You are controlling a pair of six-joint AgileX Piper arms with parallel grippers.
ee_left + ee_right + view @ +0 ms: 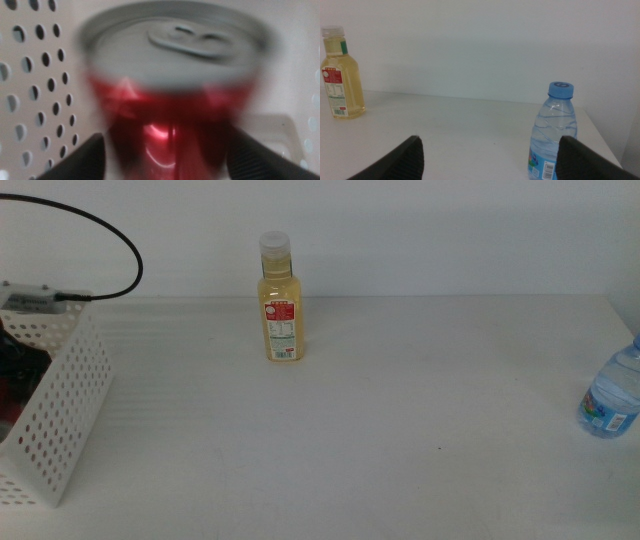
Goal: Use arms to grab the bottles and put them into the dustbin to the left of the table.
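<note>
Two bottles are left on the table (400,440) in the middle view: the yellow-liquid bottle (281,300) stands upright in the upper centre of the frame, and the clear water bottle (612,395) sits at the far right edge, partly cut off. At the left edge the white dustbin (65,415) shows its perforated wall, with something red and dark just visible inside; the dark part is the left gripper.

From the left wrist view, the red can (172,100) fills nearly the whole frame, blurred, silver top and pull tab toward the upper middle. The left gripper (165,160) has its two dark jaws spread either side of the can's lower body; whether they press it or have let go I cannot tell. Perforated basket wall lies behind, so the can looks to be inside the bin.

From the right wrist view, the right gripper (490,160) is spread wide and empty, with the blue-capped bottle toward the lower right and the yellow one at the upper left.

To finish this drop cleanly, I'd say the left jaws should part fully, then lift straight clear without snagging the can or basket wall.
</note>
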